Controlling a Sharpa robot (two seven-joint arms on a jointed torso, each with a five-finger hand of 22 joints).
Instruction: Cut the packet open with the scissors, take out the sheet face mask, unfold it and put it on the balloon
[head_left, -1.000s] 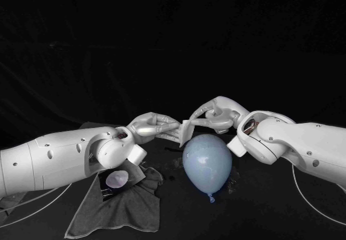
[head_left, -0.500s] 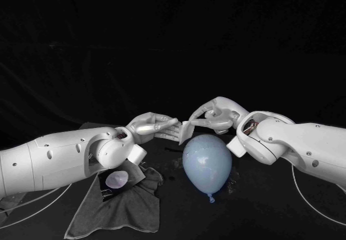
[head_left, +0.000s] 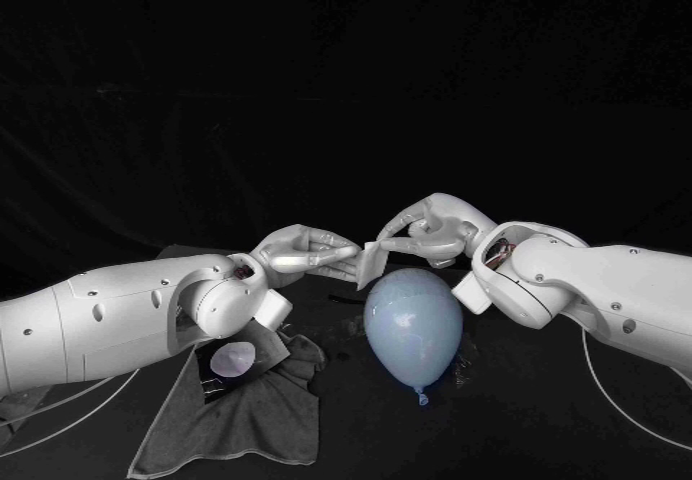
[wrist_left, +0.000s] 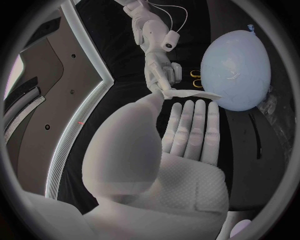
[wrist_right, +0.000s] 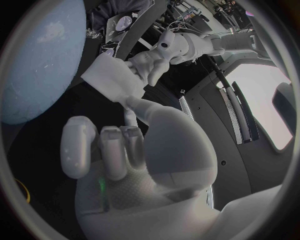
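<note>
Table black, both arms reaching in over it and meeting near the middle. Grey cloth spread on the table's near left part, under the left forearm, crumpled at its far end. Pale blue balloon lies on the table centre, just right of the cloth, knot pointing toward the robot, rounded end away; it sits below and between the two wrists, with neither hand on it. Left hand raised over the balloon's far end, long fingers stretched out nearly straight and side by side, thumb above them; it is not pinching the sheet face mask. Right hand faces it from the other side, fingers curled in, thumb and a finger nipping the mask's edge. The mask is white and folded into a small flat piece, held in the air by the right hand, just above the balloon's far end and not touching it. Packet lies on the cloth beside the left wrist, dark with a pale round print, well left of the balloon; cut edge too small to tell. Scissors with yellow handles lie on the table beyond the balloon, near the right hand, blades hidden.
</note>
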